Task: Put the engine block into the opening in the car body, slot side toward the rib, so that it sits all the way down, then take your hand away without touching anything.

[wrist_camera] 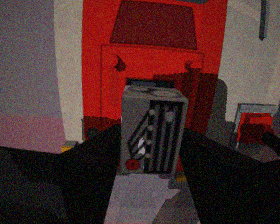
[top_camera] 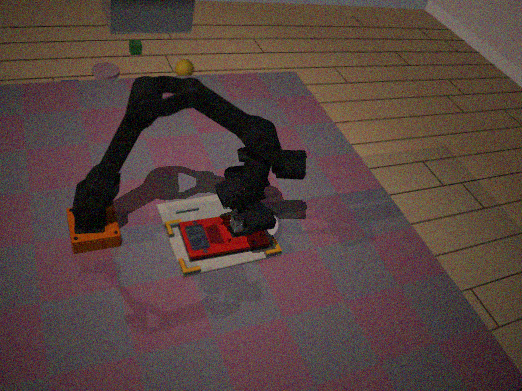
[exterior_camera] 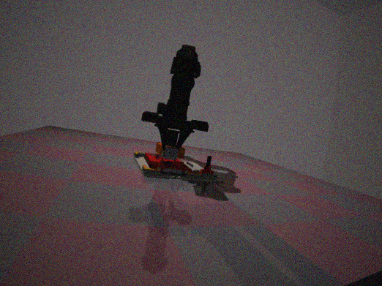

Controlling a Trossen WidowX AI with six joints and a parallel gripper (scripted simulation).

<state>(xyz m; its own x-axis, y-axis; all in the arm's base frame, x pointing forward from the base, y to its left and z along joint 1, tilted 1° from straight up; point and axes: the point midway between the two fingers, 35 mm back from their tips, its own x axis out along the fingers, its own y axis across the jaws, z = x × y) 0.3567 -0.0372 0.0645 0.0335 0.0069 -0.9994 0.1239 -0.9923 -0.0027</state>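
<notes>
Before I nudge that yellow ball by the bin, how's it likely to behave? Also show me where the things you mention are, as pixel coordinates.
The yellow ball (top_camera: 184,67) looks round all over, so it would probably roll at a light push. The wooden floor (top_camera: 240,48) looks flat and smooth, so little would likely stop it quickly.

The 1st view looks down at a slant from high up, taking in the whole arm (top_camera: 195,93) (exterior_camera: 179,97), with the floor and walls behind it. The exterior view stands low and farther back, facing the arm end-on. The wrist view is the nearest (very close indeed), pointing forward and down over the fingers. All 3 views share the red car body (top_camera: 220,249) (exterior_camera: 153,158) (wrist_camera: 150,57)
</notes>
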